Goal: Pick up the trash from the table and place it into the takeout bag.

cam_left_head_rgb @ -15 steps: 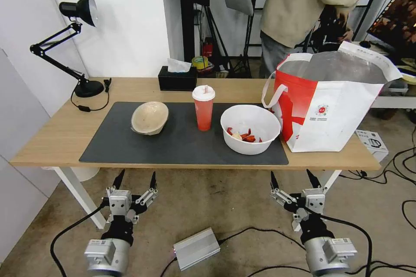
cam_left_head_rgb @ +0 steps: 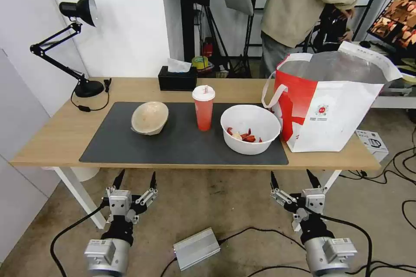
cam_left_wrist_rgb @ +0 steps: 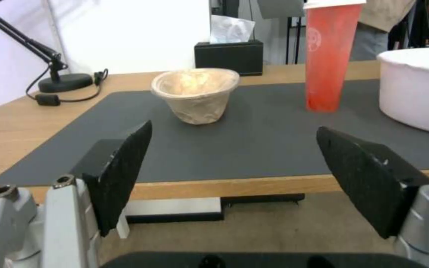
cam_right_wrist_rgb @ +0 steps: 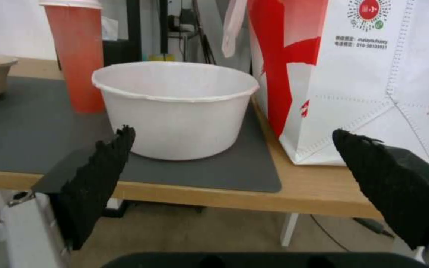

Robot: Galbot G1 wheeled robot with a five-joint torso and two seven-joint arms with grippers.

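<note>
Trash sits in a row on my table's [cam_left_head_rgb: 56,138] dark grey mat [cam_left_head_rgb: 182,147]: the beige paper-pulp bowl [cam_left_head_rgb: 150,117] tilted at ten o'clock, the red cup [cam_left_head_rgb: 203,107] upright at twelve o'clock, the white bowl [cam_left_head_rgb: 250,129] with red scraps at one o'clock. Just beside that bowl, at two o'clock, the takeout bag [cam_left_head_rgb: 329,108] stands open on the wood. My left gripper [cam_left_head_rgb: 134,178] and right gripper [cam_left_head_rgb: 294,178] hang below the table's near edge at seven and five o'clock, both spread wide, holding nothing.
</note>
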